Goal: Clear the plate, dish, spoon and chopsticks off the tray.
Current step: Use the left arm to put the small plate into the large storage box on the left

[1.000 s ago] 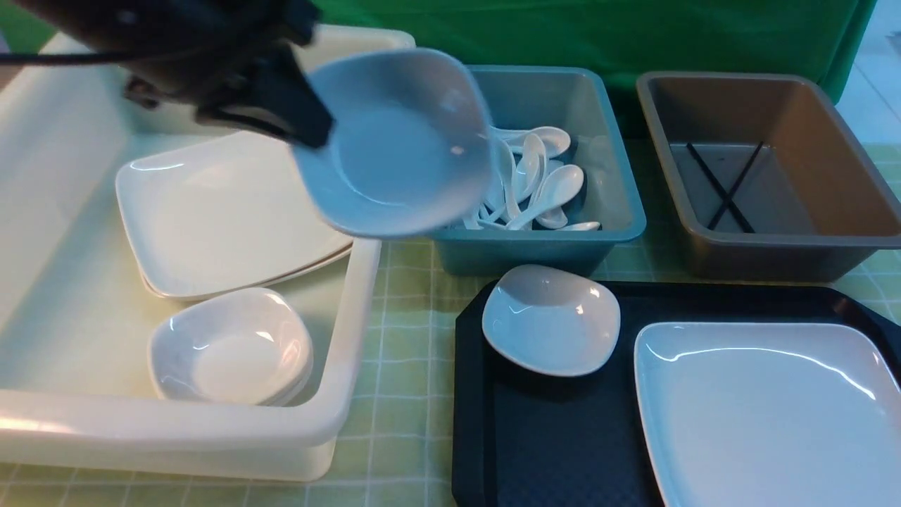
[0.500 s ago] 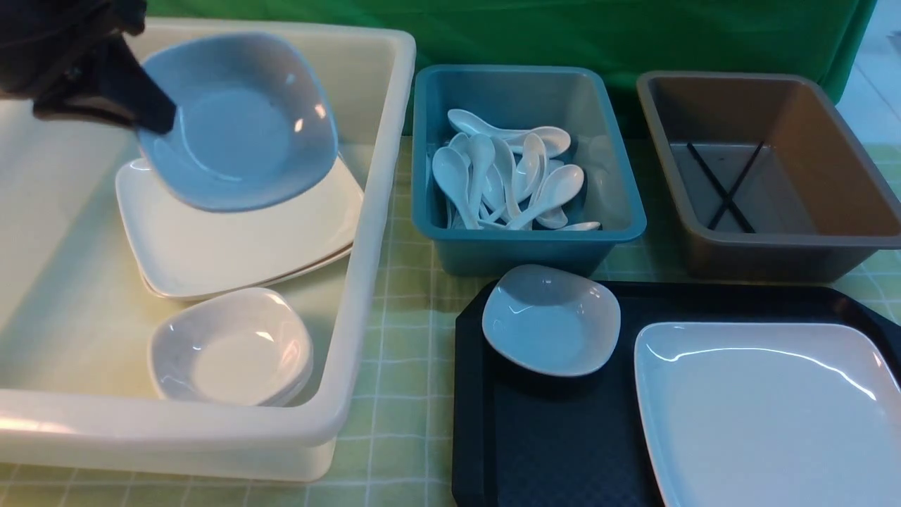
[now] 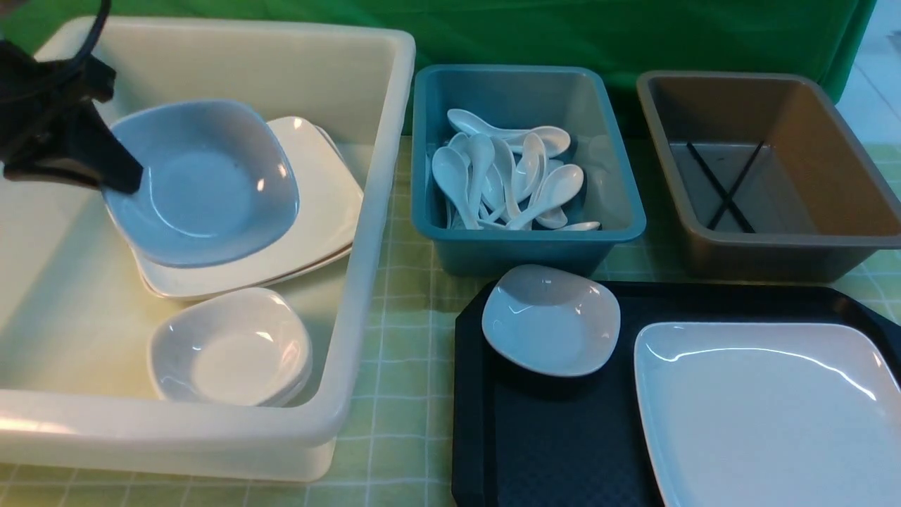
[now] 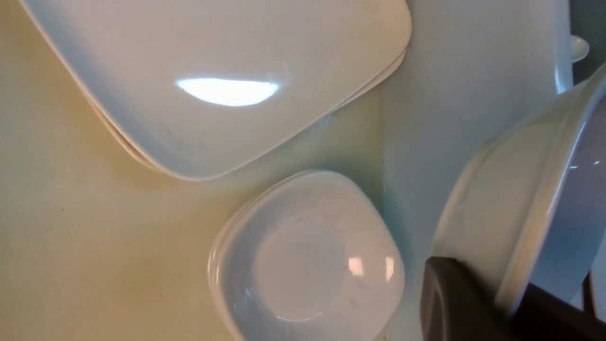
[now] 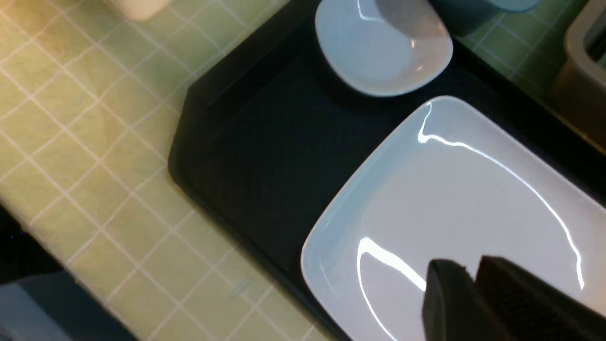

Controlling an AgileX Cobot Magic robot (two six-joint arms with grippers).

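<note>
Upper left: cream tub (image 3: 176,443), glossy white plates (image 3: 317,211), black left gripper (image 3: 127,182), bluish-white dish (image 3: 204,190). Top centre: teal tub (image 3: 528,246), white spoons (image 3: 556,186). Top right: brown tub (image 3: 774,260), black chopsticks (image 3: 728,191). Lower right: black, finely textured tray (image 3: 556,443) with a glossy white plate (image 3: 767,422) and small white dish (image 3: 549,324). Tablecloth (image 3: 408,394) pale green with a white grid. Backdrop (image 3: 633,35) bright green.

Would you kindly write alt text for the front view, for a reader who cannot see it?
The left gripper holds a small white dish over stacked plates in a cream tub. On the black tray sit a second dish and the large plate; spoons lie in the blue tub.
</note>
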